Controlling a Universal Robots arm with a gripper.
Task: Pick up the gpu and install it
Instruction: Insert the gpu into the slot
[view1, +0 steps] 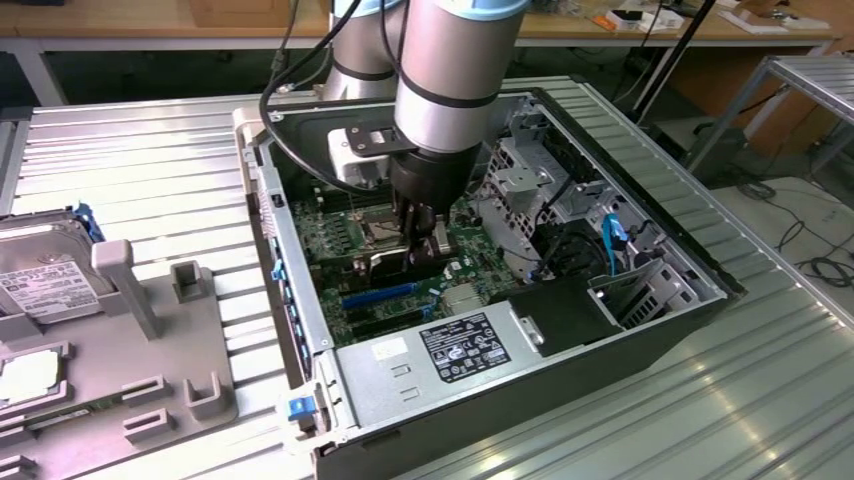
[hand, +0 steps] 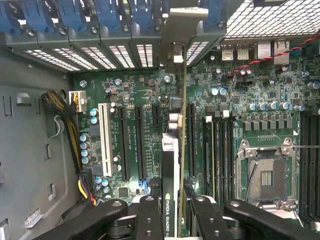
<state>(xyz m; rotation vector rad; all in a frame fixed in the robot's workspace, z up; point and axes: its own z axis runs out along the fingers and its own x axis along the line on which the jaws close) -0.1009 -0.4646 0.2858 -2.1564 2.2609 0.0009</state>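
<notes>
Steel-ribbed table carries the open PC case, exterior view's right. Inside, over the green mobo, gripper clamps gpu edge-on, bracket by rear slot openings. Pick-up looks done; seating prob. unfinished.

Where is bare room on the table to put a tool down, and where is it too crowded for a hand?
Bare: the ribbed table bordered by the grey fixture and the case, and at the exterior view's right of the case. Crowded: inside it, where the gripper holds the gpu over the motherboard.
</notes>
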